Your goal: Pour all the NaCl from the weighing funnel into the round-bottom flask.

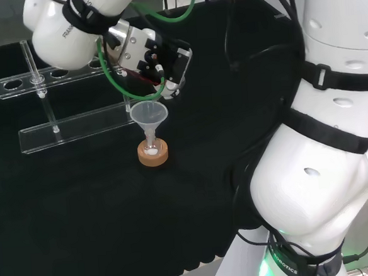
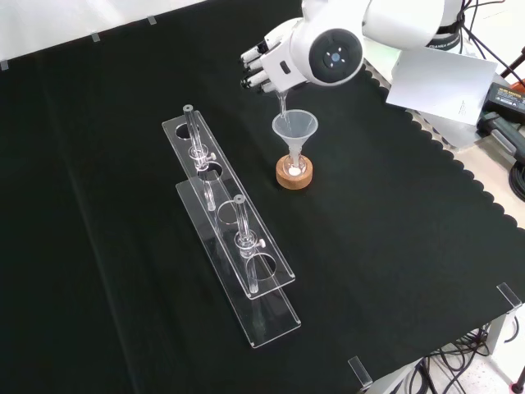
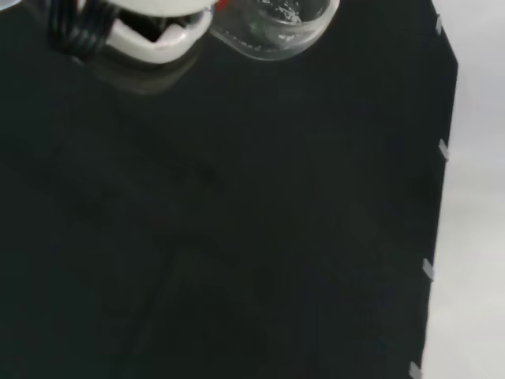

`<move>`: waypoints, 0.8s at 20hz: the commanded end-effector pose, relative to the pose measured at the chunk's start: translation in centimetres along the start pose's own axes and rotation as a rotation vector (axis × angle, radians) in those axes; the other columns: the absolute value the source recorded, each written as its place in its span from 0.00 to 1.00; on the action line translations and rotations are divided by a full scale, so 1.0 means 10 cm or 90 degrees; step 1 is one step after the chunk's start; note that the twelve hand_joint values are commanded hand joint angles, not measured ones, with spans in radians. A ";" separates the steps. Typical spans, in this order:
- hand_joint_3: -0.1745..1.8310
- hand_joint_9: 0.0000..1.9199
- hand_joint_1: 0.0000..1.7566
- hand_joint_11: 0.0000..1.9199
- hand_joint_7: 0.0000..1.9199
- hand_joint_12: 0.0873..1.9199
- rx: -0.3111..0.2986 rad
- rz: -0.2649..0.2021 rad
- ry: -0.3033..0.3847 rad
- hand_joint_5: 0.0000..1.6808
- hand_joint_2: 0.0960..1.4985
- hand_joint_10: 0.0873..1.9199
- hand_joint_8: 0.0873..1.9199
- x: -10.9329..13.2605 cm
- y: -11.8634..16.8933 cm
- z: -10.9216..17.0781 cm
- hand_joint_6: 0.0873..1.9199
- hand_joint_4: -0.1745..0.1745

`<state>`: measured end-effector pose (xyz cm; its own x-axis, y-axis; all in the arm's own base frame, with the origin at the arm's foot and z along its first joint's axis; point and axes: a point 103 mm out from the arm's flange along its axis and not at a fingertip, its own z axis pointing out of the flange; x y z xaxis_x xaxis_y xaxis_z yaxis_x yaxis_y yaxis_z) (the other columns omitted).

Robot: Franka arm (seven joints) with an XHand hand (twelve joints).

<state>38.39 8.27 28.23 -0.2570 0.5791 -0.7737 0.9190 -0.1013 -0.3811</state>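
The table (image 2: 394,246) under black cloth carries one clear two-tier rack. To its right in the front view, a small flask (image 2: 294,164) sits on a cork ring (image 2: 294,176) with a clear funnel (image 2: 294,127) in its neck and white powder inside. Above the funnel, the hand (image 2: 267,66) curls its fingers round a tilted weighing funnel (image 3: 276,24), its spout (image 2: 281,103) over the funnel's mouth.

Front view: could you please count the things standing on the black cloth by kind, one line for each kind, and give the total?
Clear rack: 1
Clear funnel: 1
Small flask under the funnel: 1
Cork ring stand: 1
Total: 4
The weighing funnel held by the hand is not counted.
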 end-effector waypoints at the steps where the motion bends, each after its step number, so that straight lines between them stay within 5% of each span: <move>1: 0.35 0.48 0.63 0.41 0.29 0.51 -0.004 -0.002 0.057 0.75 0.45 0.11 0.31 -0.08 0.02 0.16 0.30 1.00; 16: 0.35 0.48 0.63 0.40 0.29 0.52 -0.071 0.034 0.210 0.75 0.45 0.11 0.31 -0.32 -0.02 0.39 0.30 1.00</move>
<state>37.93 6.25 27.98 -0.2091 0.7037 -0.6790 0.9393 -0.0485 -0.3395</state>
